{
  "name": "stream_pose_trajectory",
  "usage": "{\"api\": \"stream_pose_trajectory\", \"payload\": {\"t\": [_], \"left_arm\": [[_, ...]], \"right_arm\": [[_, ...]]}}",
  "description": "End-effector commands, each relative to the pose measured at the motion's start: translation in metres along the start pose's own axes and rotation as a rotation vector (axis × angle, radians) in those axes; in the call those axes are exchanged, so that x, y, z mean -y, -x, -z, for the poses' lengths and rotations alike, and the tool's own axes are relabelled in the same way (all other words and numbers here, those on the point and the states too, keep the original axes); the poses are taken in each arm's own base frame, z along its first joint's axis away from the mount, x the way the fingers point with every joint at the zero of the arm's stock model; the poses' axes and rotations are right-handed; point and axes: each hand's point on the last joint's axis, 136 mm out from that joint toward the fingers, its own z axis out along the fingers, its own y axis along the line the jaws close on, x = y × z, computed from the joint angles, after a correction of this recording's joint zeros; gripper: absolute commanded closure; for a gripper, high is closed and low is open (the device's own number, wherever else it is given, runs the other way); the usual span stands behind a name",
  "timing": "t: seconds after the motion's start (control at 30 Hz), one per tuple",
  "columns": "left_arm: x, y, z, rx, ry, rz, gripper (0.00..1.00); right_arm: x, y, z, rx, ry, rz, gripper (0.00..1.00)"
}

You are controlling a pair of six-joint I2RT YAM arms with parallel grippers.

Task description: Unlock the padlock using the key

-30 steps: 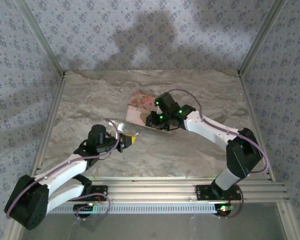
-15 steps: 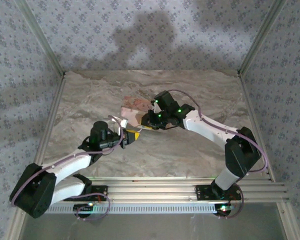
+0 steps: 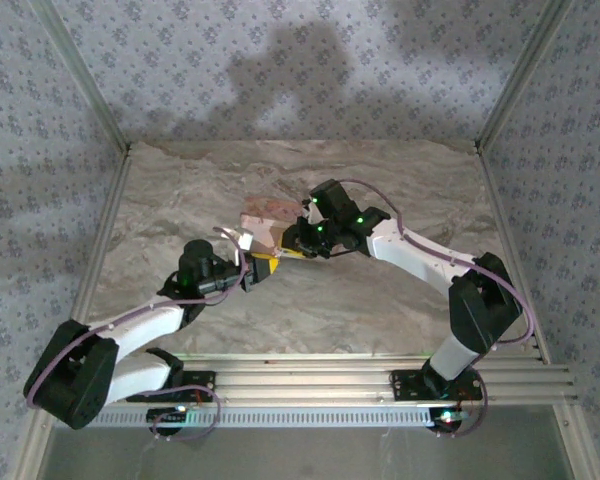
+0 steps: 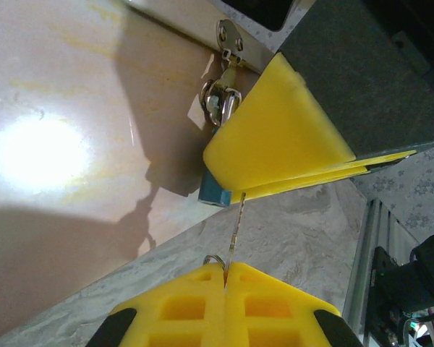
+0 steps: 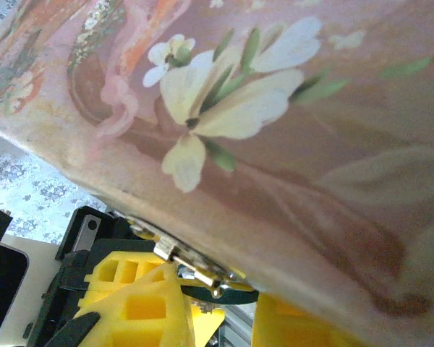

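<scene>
Left gripper (image 4: pixel 226 269), pinching the key (image 4: pixel 236 220), had swung toward frame centre, its blade now just under the padlock (image 4: pixel 214 191) pinched by the right gripper (image 4: pixel 235 173), so insertion looked next.

Both arms bent inward, wrists raised, tips almost meeting. Left end effector (image 3: pixel 263 268) fingers pressed flat together, pinching key (image 4: pixel 236 224). Right end effector (image 3: pixel 292 250) fingers slightly apart, clamped on padlock (image 4: pixel 214 189).
</scene>
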Motion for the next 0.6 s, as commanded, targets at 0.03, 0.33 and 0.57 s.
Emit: {"api": "stream_pose_trajectory", "payload": {"t": [0.03, 0.33, 0.57], "left_arm": [[-0.0023, 0.0035, 0.0007, 0.021, 0.006, -0.010, 1.00], [-0.0071, -0.0004, 0.0022, 0.018, 0.030, -0.008, 1.00], [-0.0062, 0.0040, 0.0012, 0.031, 0.028, -0.013, 1.00]], "right_arm": [[-0.0310, 0.0147, 0.0121, 0.051, 0.097, 0.043, 1.00], [-0.0284, 0.0170, 0.0114, 0.060, 0.093, 0.032, 1.00], [-0.0284, 0.0162, 0.0095, 0.054, 0.096, 0.030, 1.00]]}}
